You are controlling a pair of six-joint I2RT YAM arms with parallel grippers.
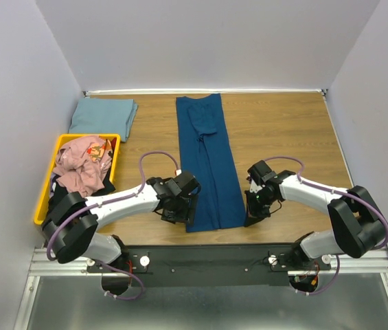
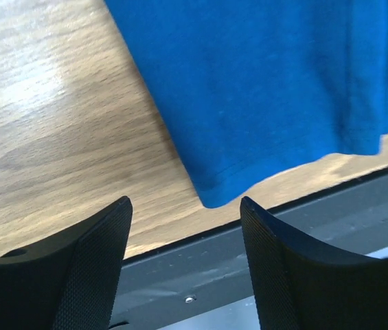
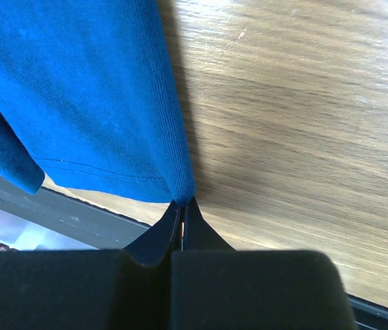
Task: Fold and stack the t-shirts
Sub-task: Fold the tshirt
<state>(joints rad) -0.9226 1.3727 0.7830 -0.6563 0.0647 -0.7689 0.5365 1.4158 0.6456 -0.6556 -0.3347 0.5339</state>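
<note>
A blue t-shirt [image 1: 207,158] lies folded lengthwise into a long strip down the middle of the table. My right gripper [image 1: 254,218] is at the strip's near right corner. In the right wrist view the right gripper [image 3: 183,205] is shut, with the corner of the blue t-shirt [image 3: 77,89] pinched at its tips. My left gripper [image 1: 179,214] sits by the near left corner. In the left wrist view the left gripper [image 2: 183,206] is open, and the corner of the blue t-shirt [image 2: 262,89] lies just beyond the fingers, untouched. A pale grey-blue t-shirt [image 1: 103,117] lies folded at the back left.
A yellow bin [image 1: 45,196] at the left holds a crumpled pink t-shirt [image 1: 80,165] over dark cloth. The table's near edge and the metal rail [image 2: 262,234] run just past both grippers. Grey walls close in the left, back and right.
</note>
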